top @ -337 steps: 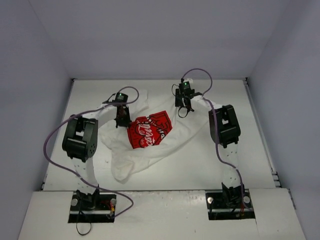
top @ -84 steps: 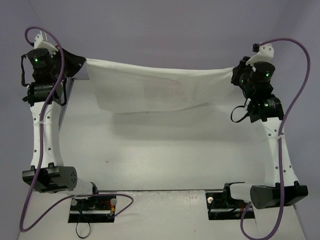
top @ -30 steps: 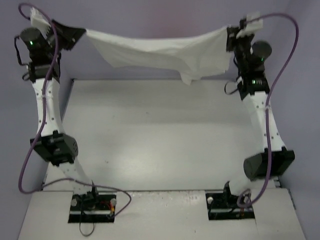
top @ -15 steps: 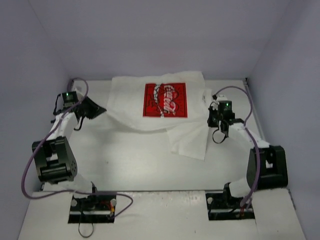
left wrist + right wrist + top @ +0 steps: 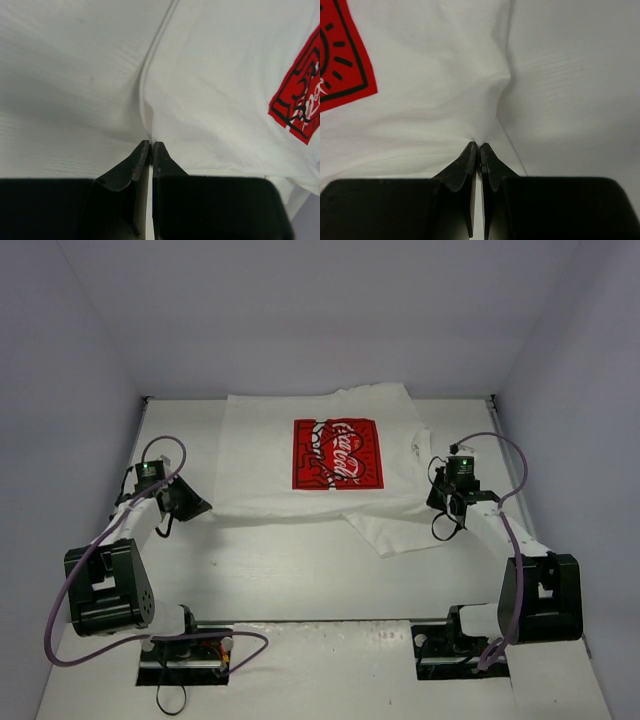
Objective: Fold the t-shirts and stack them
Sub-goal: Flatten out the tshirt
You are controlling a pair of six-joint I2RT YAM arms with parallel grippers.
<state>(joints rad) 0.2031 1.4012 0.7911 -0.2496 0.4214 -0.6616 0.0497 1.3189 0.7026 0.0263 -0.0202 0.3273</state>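
Well, left gripper (image 5: 151,145) and right gripper (image 5: 479,146) are pinching opposite edges of the floppy, lightweight t-shirt (image 5: 260,455).

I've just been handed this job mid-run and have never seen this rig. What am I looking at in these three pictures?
Two robot arms are bolted at the near edge of the table. The wide picture looks down from above and behind them. The other two come from a camera on each wrist, looking along that arm's black fingers. A white t-shirt with a red print lies spread on the table, print up. The left gripper and the right gripper are both shut, each pinching the t-shirt's edge on its own side.
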